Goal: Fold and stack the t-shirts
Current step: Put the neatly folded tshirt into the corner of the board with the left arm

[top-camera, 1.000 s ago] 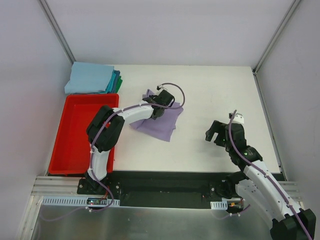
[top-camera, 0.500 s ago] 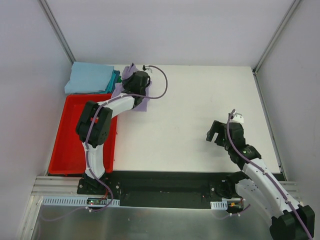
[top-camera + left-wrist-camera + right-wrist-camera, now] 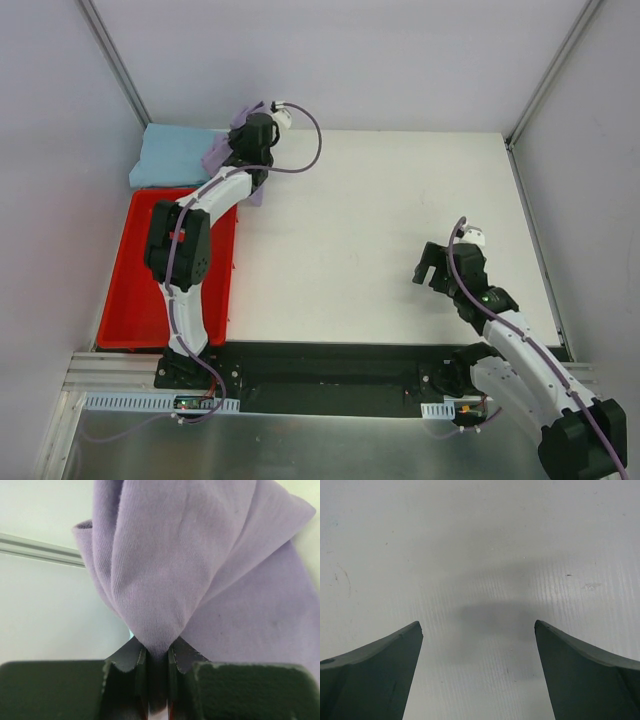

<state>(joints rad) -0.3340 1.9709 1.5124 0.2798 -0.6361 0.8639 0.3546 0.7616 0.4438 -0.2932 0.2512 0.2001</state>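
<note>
My left gripper (image 3: 248, 133) is shut on the lavender-purple t-shirt (image 3: 222, 150) and holds it at the far left of the table, over the right edge of the stack. In the left wrist view the shirt (image 3: 200, 565) hangs bunched from the closed jaws and fills the middle and right of the frame. The stack shows a folded light blue t-shirt (image 3: 172, 157) on top; the teal and green shirts under it are hidden by the arm and cloth. My right gripper (image 3: 432, 268) is open and empty over bare table at the right; its fingers (image 3: 375, 665) stand wide apart.
A red plastic bin (image 3: 150, 270) sits at the left edge just in front of the stack. The white table (image 3: 400, 200) stretches between the two arms. Grey walls and metal posts close the back and sides.
My left gripper has carried the lavender shirt from the table's middle left to the far-left corner, up to the stack. My right arm has barely moved.
</note>
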